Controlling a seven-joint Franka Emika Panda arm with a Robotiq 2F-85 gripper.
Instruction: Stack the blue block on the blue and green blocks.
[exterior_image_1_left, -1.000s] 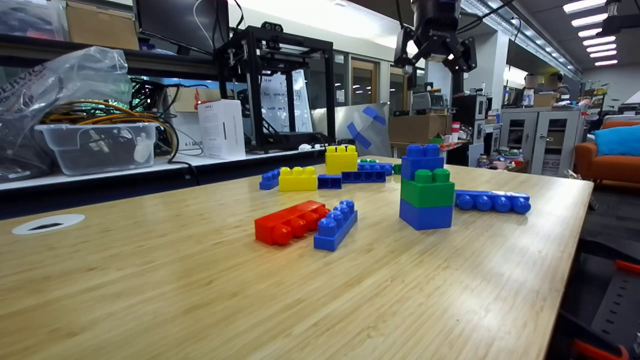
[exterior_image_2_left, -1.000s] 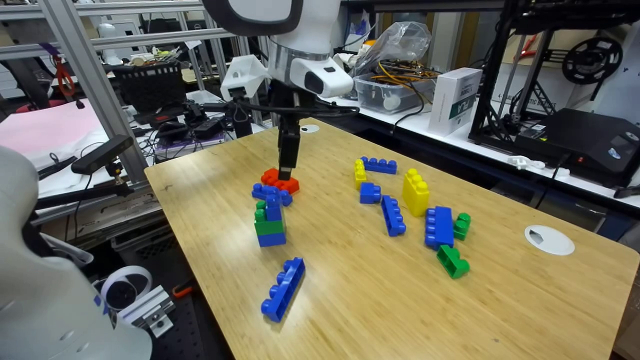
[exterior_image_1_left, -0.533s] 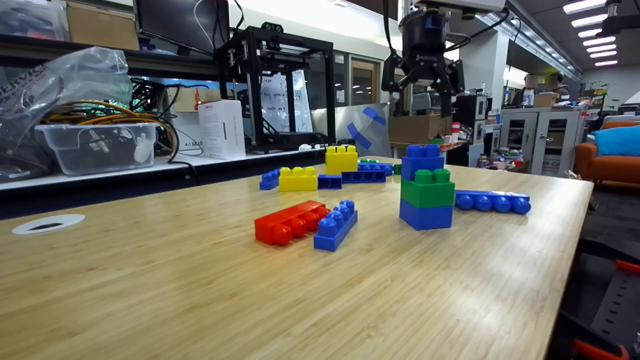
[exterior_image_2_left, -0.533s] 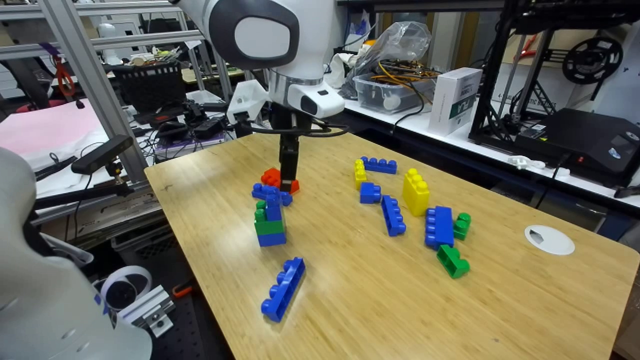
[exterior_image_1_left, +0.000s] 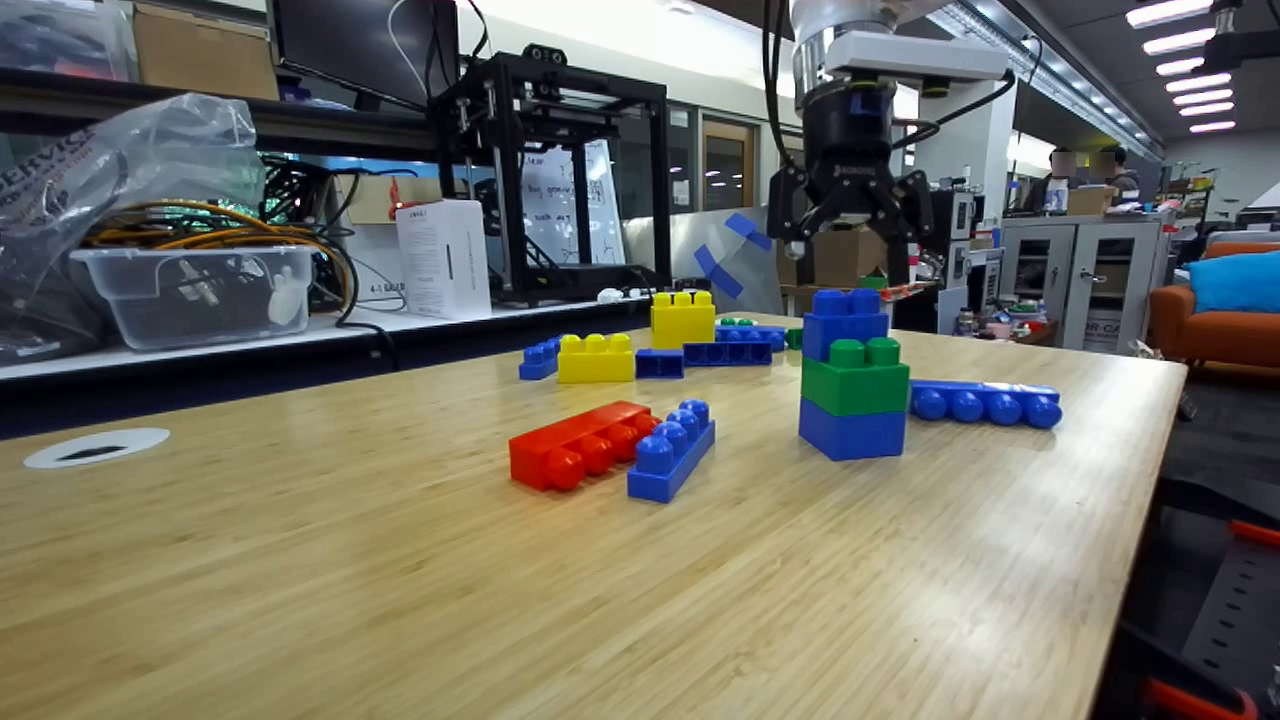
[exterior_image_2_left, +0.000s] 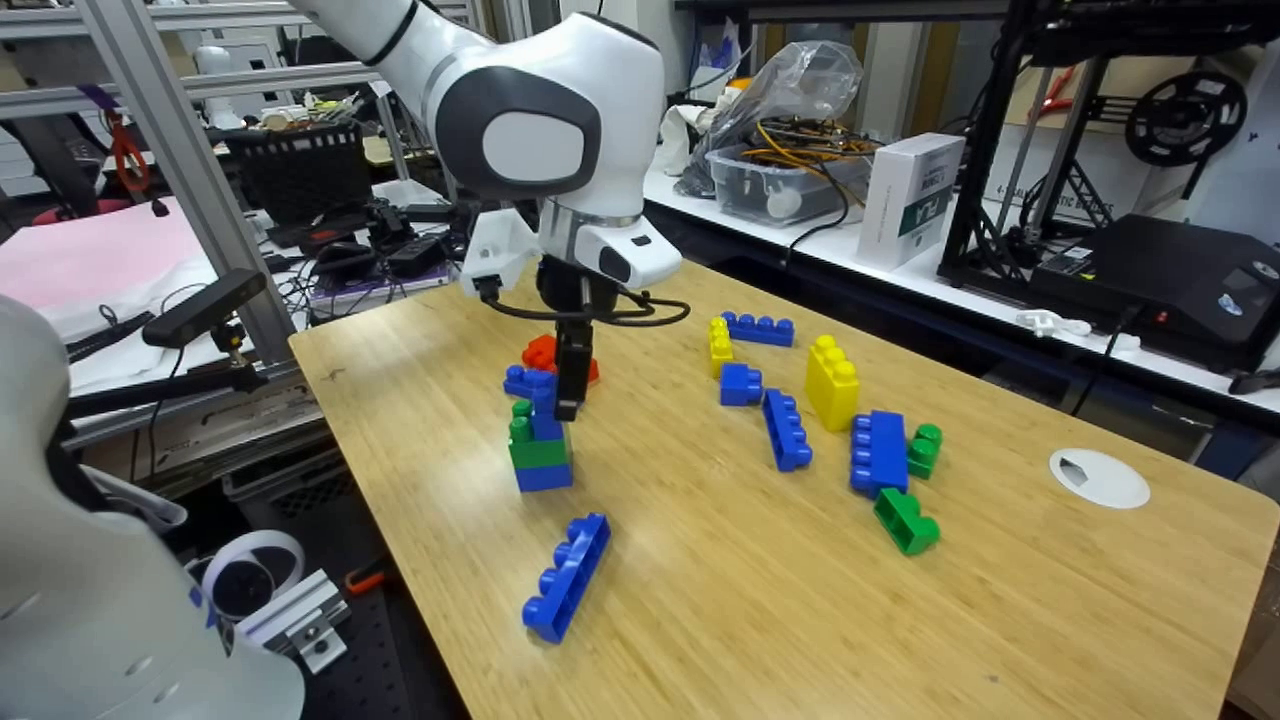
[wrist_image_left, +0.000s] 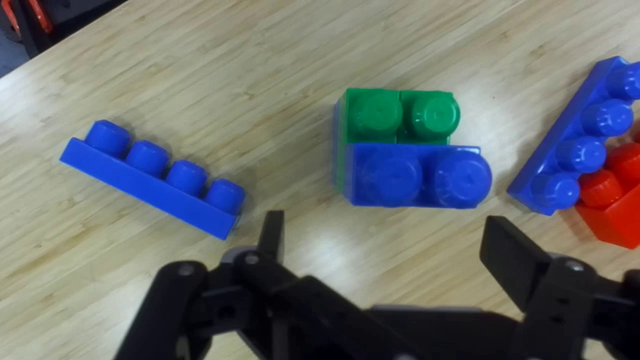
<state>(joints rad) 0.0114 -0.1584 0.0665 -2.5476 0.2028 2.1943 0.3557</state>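
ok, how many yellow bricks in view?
2, in both exterior views: tall yellow brick near a side-lying blue brick; shorter yellow brick beside a long blue brick. No others seen.

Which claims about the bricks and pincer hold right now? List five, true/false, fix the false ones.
1. The top blue block sits on the green block. True.
2. The top blue block is upside down. False: its studs point up.
3. The red brick lies on the table beside a long blue brick. True.
4. The green block rests directly on the table. False: a lower blue block is under it.
5. The pincer is open and holds nothing. True.
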